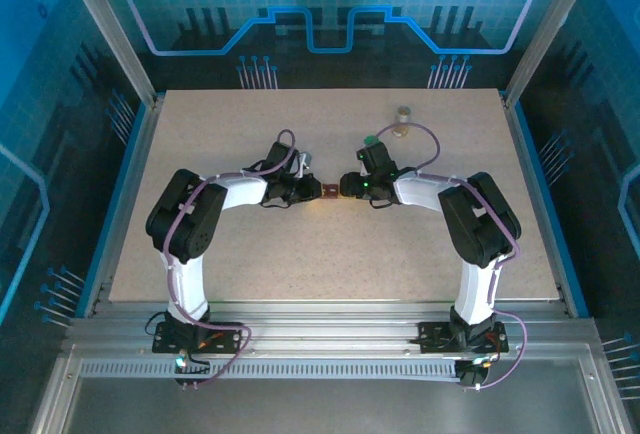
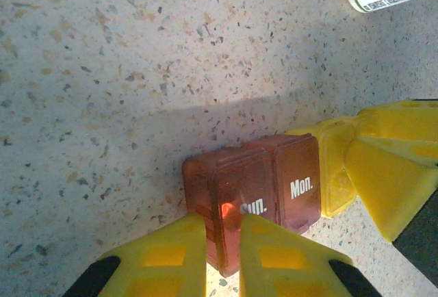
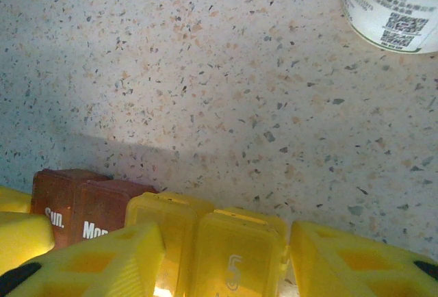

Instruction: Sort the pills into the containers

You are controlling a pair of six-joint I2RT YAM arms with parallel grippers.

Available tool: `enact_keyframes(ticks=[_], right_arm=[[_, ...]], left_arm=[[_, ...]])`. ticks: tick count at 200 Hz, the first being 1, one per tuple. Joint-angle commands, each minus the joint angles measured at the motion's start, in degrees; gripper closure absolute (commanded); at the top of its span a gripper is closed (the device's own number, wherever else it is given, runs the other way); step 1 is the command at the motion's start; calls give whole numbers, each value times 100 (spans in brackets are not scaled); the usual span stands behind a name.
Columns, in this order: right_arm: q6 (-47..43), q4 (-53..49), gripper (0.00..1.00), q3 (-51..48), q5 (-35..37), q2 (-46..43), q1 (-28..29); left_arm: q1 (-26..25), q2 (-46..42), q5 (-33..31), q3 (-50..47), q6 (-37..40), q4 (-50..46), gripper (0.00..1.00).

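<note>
Place: the dark red-brown pill box (image 2: 263, 187) of see-through plastic and the yellow pill box (image 3: 233, 256) of plastic are at the middle of the speckled beige table (image 1: 250, 254), between the two arms.
Long axis: the two boxes touch end to end and make one short row. This row runs left to right across the table, from one gripper to the other.
Direction: the printed lids face up. The "Sun." end points to the left arm, and "Mon." is next to the yellow pill box.
Left gripper (image 2: 222, 232): narrow, it clamps the "Sun." end of the red-brown pill box from both sides.
Right gripper (image 3: 226, 242): about half wide, its fingers are at both sides of the yellow pill box but do not hold it yet.
White labelled bottle (image 3: 393, 6): on the table beyond the row, well apart from it.
</note>
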Motion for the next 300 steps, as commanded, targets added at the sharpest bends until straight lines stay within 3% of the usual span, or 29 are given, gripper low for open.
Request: enact_keyframes(ticks=[1, 52, 113, 147, 199, 226, 300], right_arm=[[-95, -312, 46, 24, -90, 180, 35], [-439, -586, 47, 350, -305, 405, -81], [-686, -595, 44, 476, -1064, 366, -127], [-551, -372, 42, 342, -1311, 202, -255], [-448, -115, 44, 148, -1668, 173, -428], [-399, 26, 44, 5, -1770, 171, -429], [-367, 213, 59, -207, -1825, 128, -484]], left_arm=[[-87, 3, -376, 49, 287, -906, 82], [-86, -992, -338, 377, 464, -1290, 55], [-25, -1513, -703, 334, 1721, -1262, 54], [-1, -1523, -334, 382, 2185, -1055, 55], [-3, -1593, 424, -14, 4632, -382, 39], [16, -1481, 824, 124, 5917, -846, 32], [81, -571, 893, 1036, 7107, -2227, 31]])
